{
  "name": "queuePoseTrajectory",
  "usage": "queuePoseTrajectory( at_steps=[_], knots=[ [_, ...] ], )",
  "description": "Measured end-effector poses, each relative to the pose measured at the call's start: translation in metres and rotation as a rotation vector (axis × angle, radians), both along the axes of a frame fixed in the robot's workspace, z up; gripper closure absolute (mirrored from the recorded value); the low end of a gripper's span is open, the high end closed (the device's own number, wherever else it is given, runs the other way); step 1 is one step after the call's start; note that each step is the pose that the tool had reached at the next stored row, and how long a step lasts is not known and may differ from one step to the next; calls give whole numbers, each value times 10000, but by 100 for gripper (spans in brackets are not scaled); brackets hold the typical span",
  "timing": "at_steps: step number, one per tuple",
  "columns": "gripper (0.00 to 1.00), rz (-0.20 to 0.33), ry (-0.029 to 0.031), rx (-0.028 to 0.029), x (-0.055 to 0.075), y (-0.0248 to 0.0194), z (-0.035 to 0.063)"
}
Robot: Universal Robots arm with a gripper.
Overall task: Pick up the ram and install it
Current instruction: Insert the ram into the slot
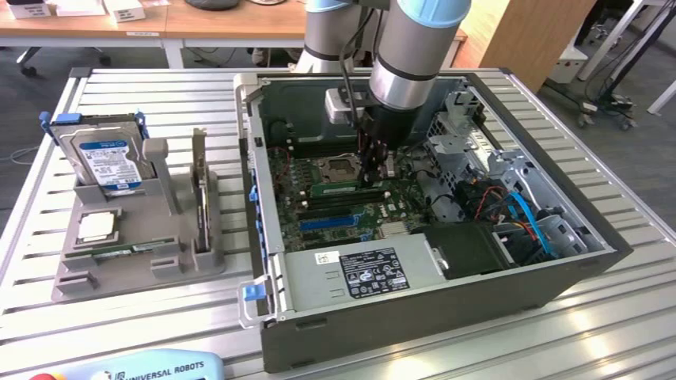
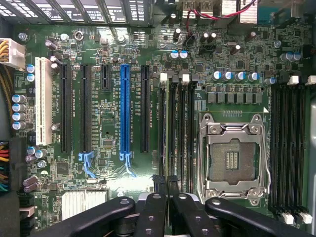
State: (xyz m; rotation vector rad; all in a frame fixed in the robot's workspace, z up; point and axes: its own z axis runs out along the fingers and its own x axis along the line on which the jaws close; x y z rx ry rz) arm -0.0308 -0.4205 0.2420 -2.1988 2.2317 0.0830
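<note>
Gripper (image 2: 166, 181) closed, and we see the ram between its fingertips. It hangs low inside the computer case (image 1: 423, 317), just above the memory slots (image 2: 177, 128). Another ram (image 1: 129, 252) stick appears to lie in the grey holder (image 1: 127, 273) on the counter (image 1: 591, 332), at the exterior view's left, well apart. Risks, in our judgement: clipping the case wall or cables on leaving, or knocking the neighbouring empty processor socket.
</note>
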Motion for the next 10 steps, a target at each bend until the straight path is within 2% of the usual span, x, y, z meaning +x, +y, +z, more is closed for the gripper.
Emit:
queuePoseTrajectory(
  at_steps=[10],
  knots=[
    [88, 2, -2, 3, -1, 0, -55]
  ],
)
